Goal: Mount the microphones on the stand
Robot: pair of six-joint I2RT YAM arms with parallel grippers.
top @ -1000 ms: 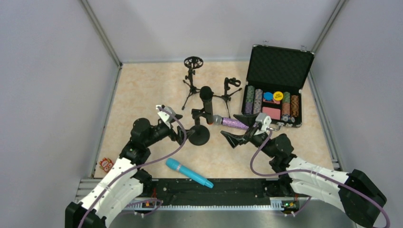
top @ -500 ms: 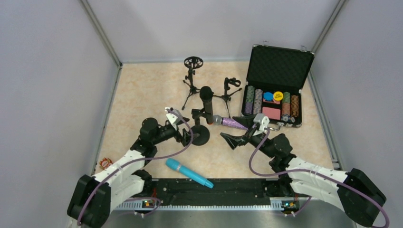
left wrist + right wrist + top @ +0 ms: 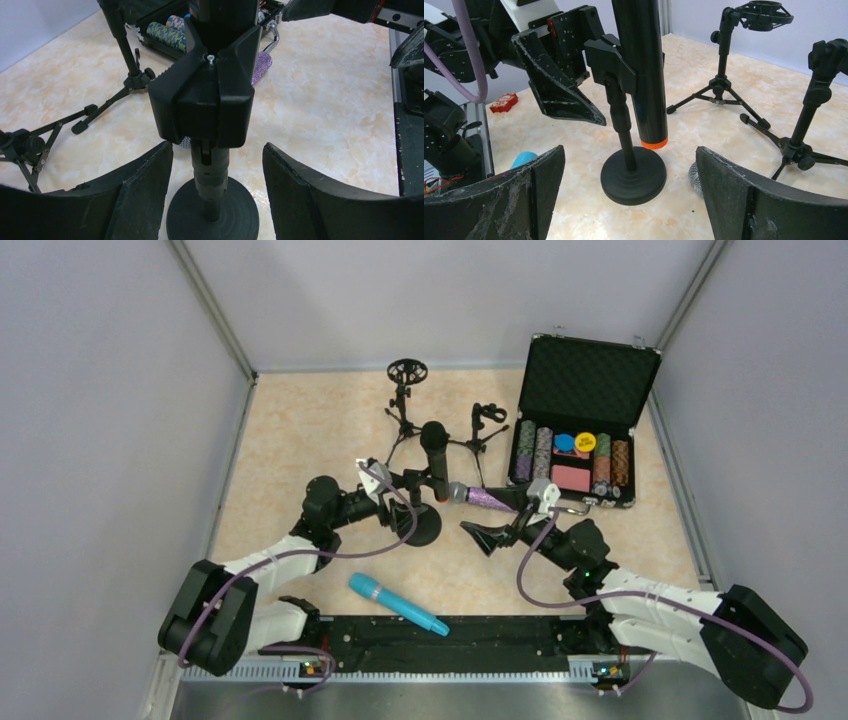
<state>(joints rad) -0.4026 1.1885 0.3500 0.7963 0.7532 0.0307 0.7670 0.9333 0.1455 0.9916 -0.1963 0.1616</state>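
Scene at the middle of the surface. The black microphone point(image 3: 436, 455), orange ring downward, stands upright in the clip point(image 3: 205, 100) of the round-base stand point(image 3: 420, 525). Whether it is fully seated cannot be told from here. The left hand point(image 3: 217, 165) is spread, one finger on each side of the stand's post just below the clip, touching neither. The right hand point(image 3: 500, 515) is spread wide and empty, just right of the stand.

The purple microphone point(image 3: 488, 499) lies flat beside the right hand. The cyan microphone point(image 3: 397, 604) lies at the near edge, well apart. Two tripod stands point(image 3: 404, 410) wait unfilled at the far side, left of the open chip case point(image 3: 585, 420).

To do this step well, the left hand probably ought to pinch the post squarely, under the clip. It should keep the base flat, so that the mounted microphone does not tip.
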